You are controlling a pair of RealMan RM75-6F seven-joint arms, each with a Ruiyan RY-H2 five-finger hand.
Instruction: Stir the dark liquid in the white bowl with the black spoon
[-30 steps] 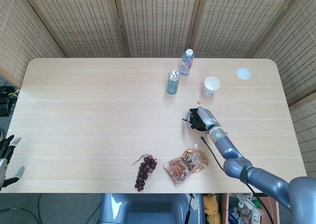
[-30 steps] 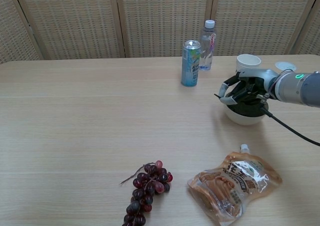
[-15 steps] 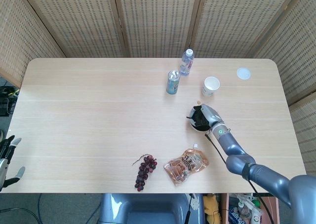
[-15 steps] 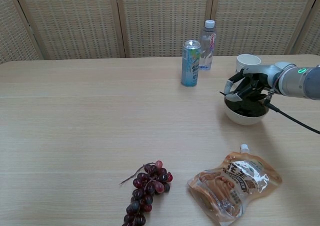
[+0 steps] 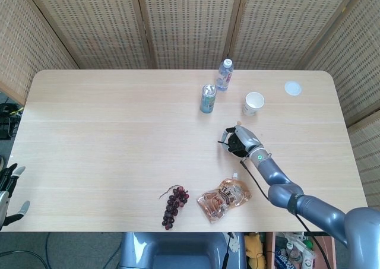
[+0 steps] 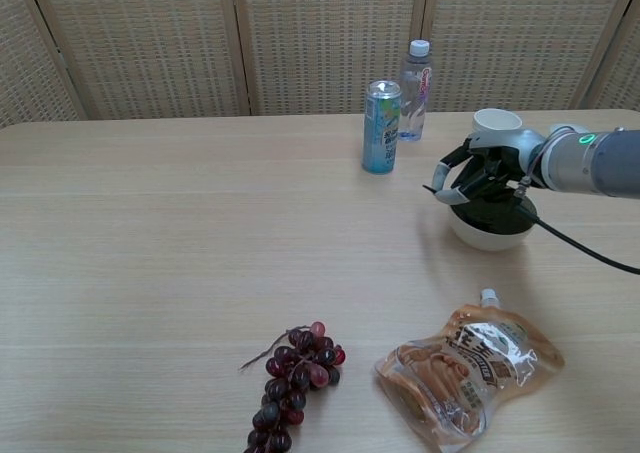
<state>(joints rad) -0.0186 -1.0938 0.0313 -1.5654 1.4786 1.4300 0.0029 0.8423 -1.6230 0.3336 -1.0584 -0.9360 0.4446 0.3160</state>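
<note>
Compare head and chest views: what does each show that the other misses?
Head view only: the left hand off the table's left edge, and a white lid near the far right corner. Chest view only: the white bowl side-on under the right hand. Both: blue can, water bottle, paper cup, grapes, snack pouch.

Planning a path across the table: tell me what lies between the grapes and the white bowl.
Bare tabletop lies between the grapes and the white bowl. The snack pouch sits beside that line, nearer the front edge. The chest view shows this best.
</note>
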